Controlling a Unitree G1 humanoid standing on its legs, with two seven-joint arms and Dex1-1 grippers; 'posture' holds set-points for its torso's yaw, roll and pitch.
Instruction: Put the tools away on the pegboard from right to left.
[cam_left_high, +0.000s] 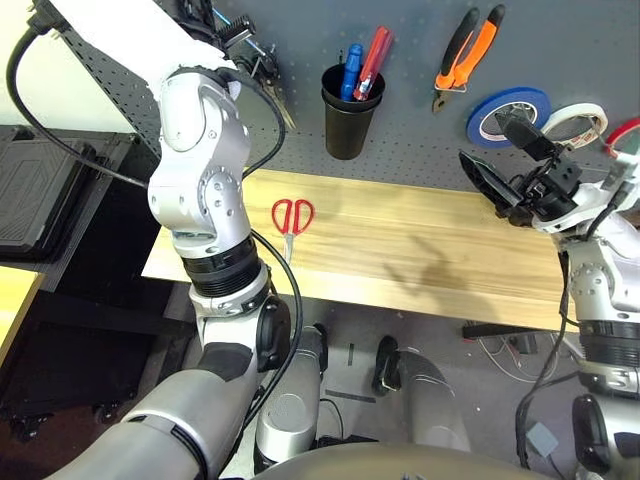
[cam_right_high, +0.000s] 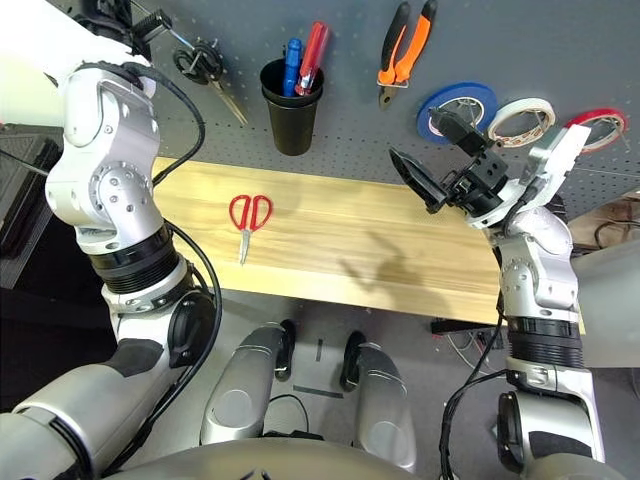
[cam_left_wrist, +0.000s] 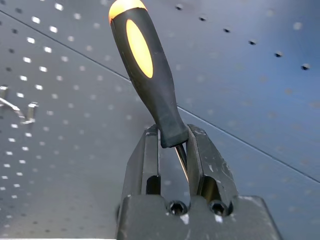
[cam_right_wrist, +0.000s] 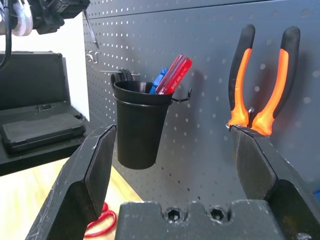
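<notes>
I'm holding the left gripper (cam_left_wrist: 172, 150) up against the pegboard (cam_left_high: 400, 150), clenched on the black-and-orange-handled screwdriver (cam_left_wrist: 145, 70), gripping it where the handle meets the shaft, handle end pointing away from the fingers. Moving right, the red-handled scissors (cam_left_high: 291, 218) are lying flat on the wooden table (cam_left_high: 420, 250), blades pointing toward me. Above them the black cup (cam_left_high: 347, 110) is hanging on the board with blue and red handles sticking out. The orange-and-black-handled pliers (cam_left_high: 467, 50) are hanging further right, then the blue tape roll (cam_left_high: 507, 112) and the whitish tape roll (cam_left_high: 576, 122). My right gripper (cam_right_high: 432, 160) is hovering over the table with its fingers spread wide, grasping nothing.
</notes>
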